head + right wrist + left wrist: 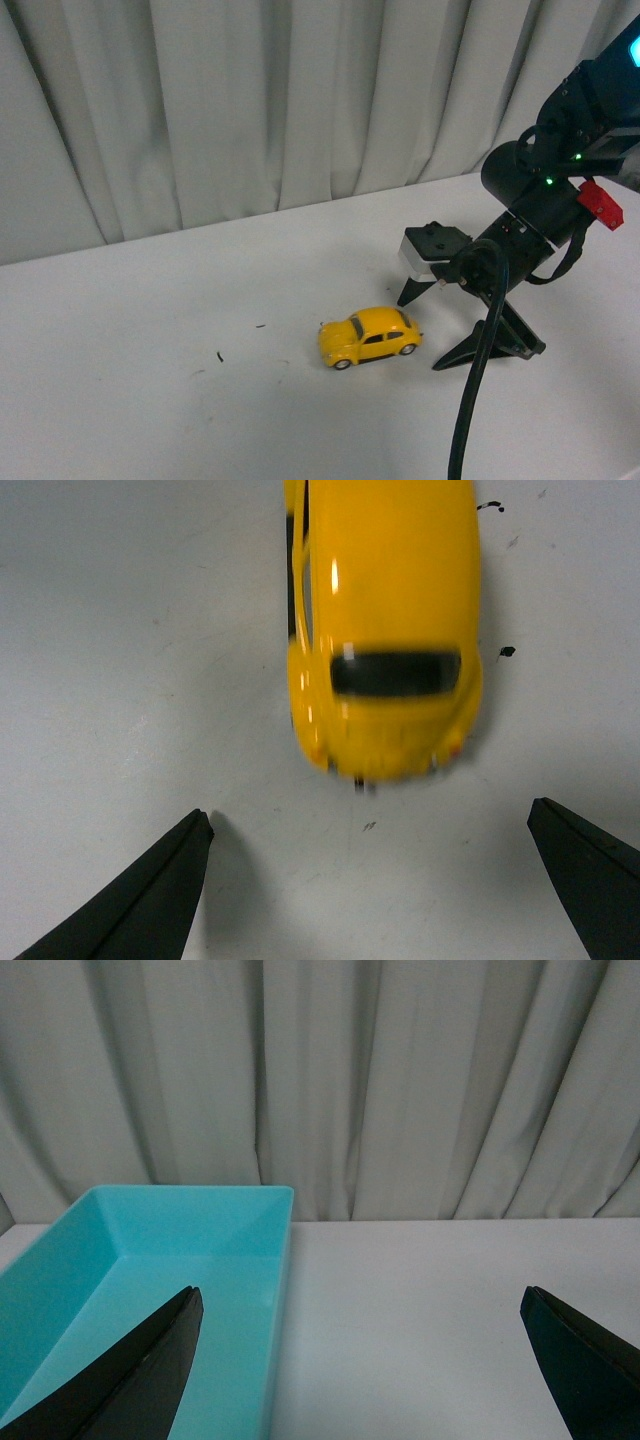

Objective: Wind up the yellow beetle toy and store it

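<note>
On the white table [140,410], the yellow beetle toy [369,337] stands on its wheels, held by nothing. Just beside 1 end of it, the right gripper [424,334] hangs low with its 2 black fingers spread wide, the toy just ahead of the gap. The left gripper [360,1295] is likewise spread wide, hovering beside a turquoise bin [60,1260] near a grey curtain [400,1080].

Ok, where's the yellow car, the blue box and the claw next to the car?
yellow car [370,340]: front view, on the middle of its body.
blue box [180,1222]: left wrist view, on its far inner wall.
right gripper [423,333]: front view, midway between its open fingertips.
</note>
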